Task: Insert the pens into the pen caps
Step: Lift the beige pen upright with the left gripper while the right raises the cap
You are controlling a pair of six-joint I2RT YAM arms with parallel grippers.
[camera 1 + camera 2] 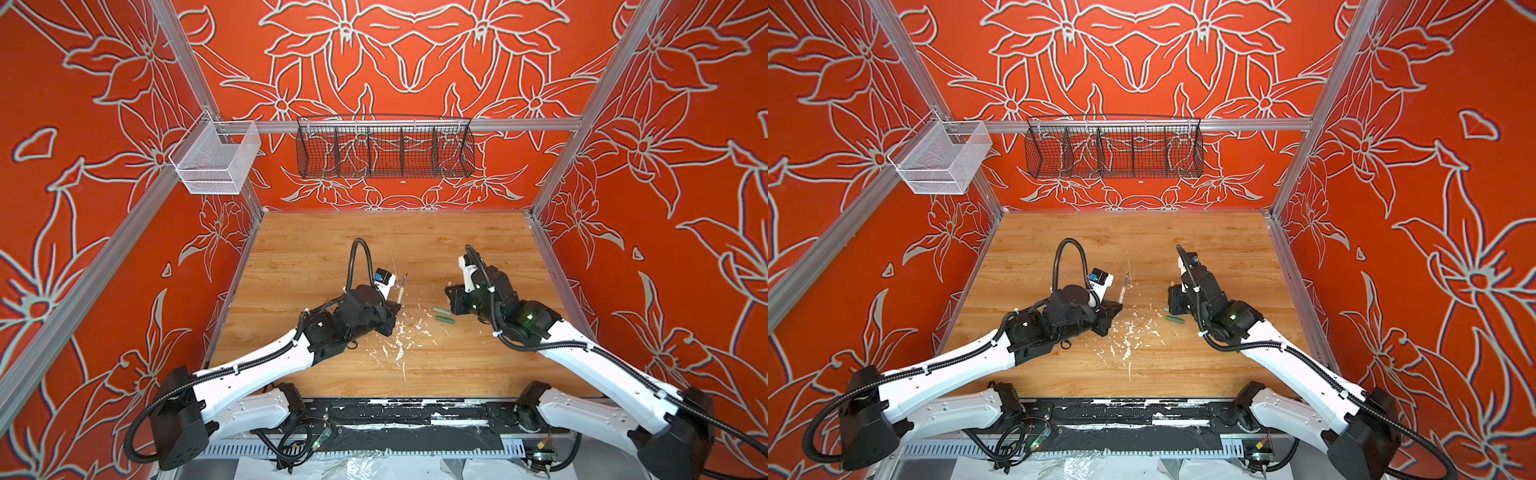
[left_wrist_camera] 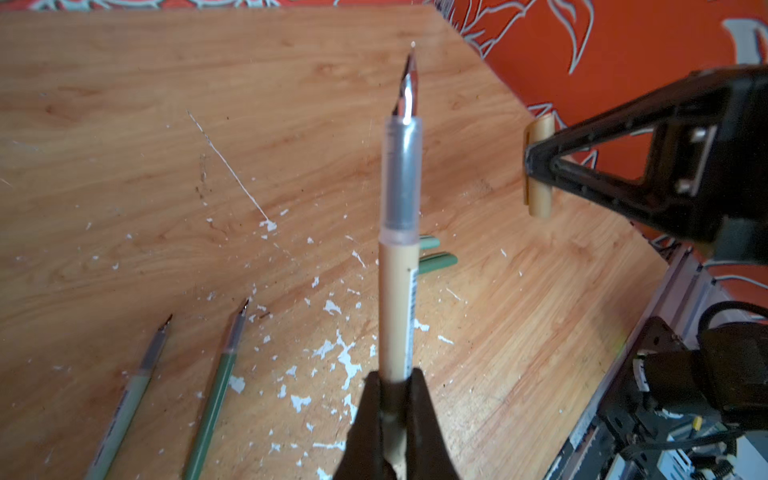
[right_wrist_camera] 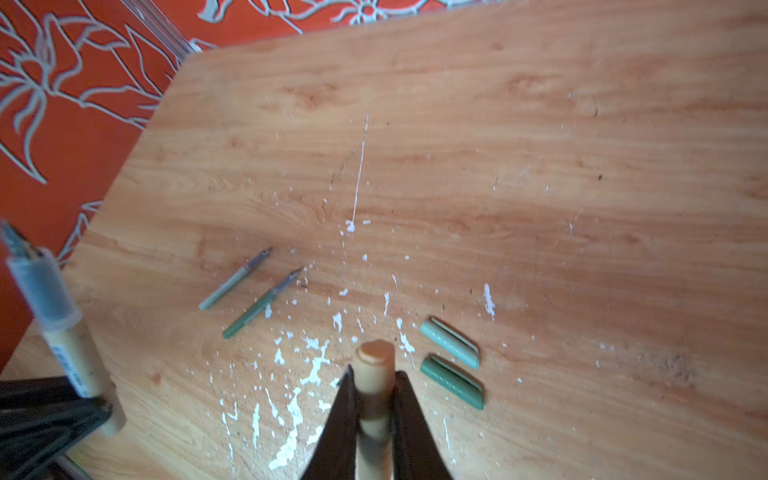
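Left gripper point(image 2: 395, 380): clamped tight on the tan pen point(image 2: 399, 299), gripping the barrel near its back end; in a top view the gripper point(image 1: 392, 309) sits left of the table's middle.
Tan pen: held up off the table point(image 1: 332, 241) — its clear grey front section and metal tip point away from the jaws, out in free air; both top views show it as a thin stick rising from the gripper point(image 1: 1124, 286).
Right gripper point(image 3: 374, 374): closed narrow on the tan cap point(image 3: 374, 357), one fingertip on each side, the cap's end poking out past the tips.
Tan cap: in the air, seen from the left wrist camera point(image 2: 540, 195) off to the side of the pen tip and apart from it; whether its open end faces the pen I cannot tell.
Pale green pen point(image 3: 232, 282): flat on the table, uncapped.
Dark green pen point(image 3: 262, 303): flat just beside the pale one, nearly parallel, tip the same way.
Pale green cap point(image 3: 449, 343): lying on the table near the right gripper.
Dark green cap point(image 3: 453, 382): just beside the pale cap, side by side — well apart from the two lying pens.
White paint flecks point(image 1: 399, 336): scattered over the wood between the pens and the caps.
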